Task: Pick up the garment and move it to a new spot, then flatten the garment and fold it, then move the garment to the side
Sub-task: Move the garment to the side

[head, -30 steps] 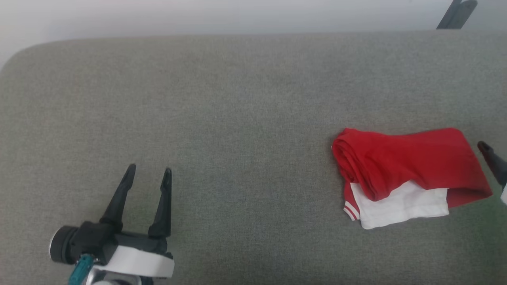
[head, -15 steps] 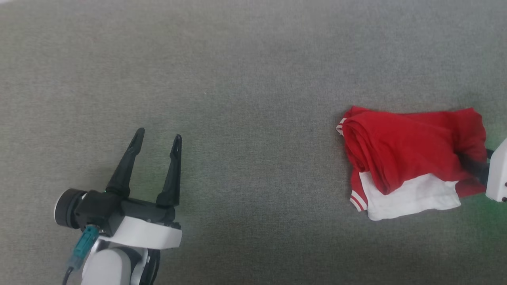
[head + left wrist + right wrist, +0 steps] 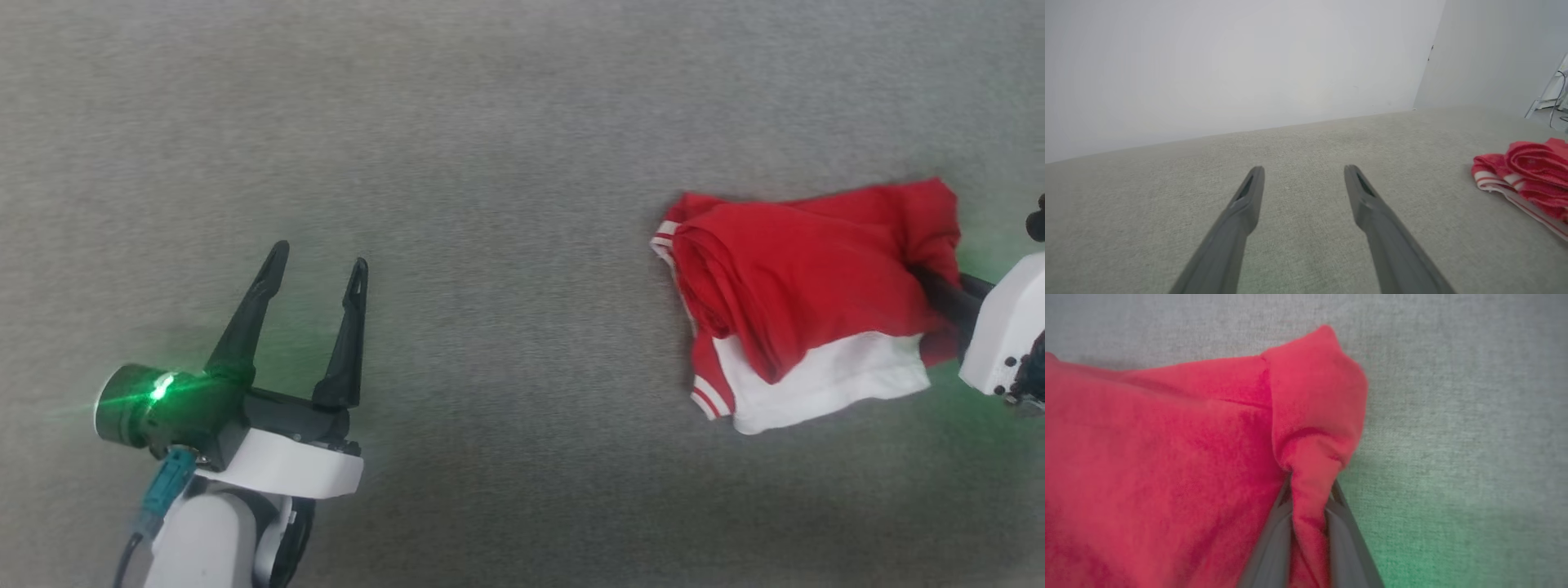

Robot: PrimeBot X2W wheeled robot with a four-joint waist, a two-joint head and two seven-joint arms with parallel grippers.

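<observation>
Garment [image 3: 800, 302]: lying bunched on the grey fabric surface [image 3: 490, 163] at about 3 o'clock in the head view. Its red folds are covering part of a white sleeve, and striped trim is showing at the 7 o'clock corner.
Right gripper [image 3: 947, 294]: sitting at the 3 o'clock edge of the head view, at the garment's right end. In the right wrist view, the gripper [image 3: 1309, 496] is pinching a narrow ridge of red cloth [image 3: 1167, 457] between its two nearly closed dark fingers.
Left gripper [image 3: 320, 255]: hovering at about 8 o'clock in the head view, well apart from the garment. Its fingers are spreading wide toward 12 o'clock and holding nothing.
Green light [image 3: 155, 388]: glowing on the left wrist.
Left wrist view: the spread gripper [image 3: 1303, 169] is pointing across bare grey fabric toward a pale wall [image 3: 1208, 61] at 12 o'clock, and the garment [image 3: 1527, 175] is lying at the 3 o'clock edge.
</observation>
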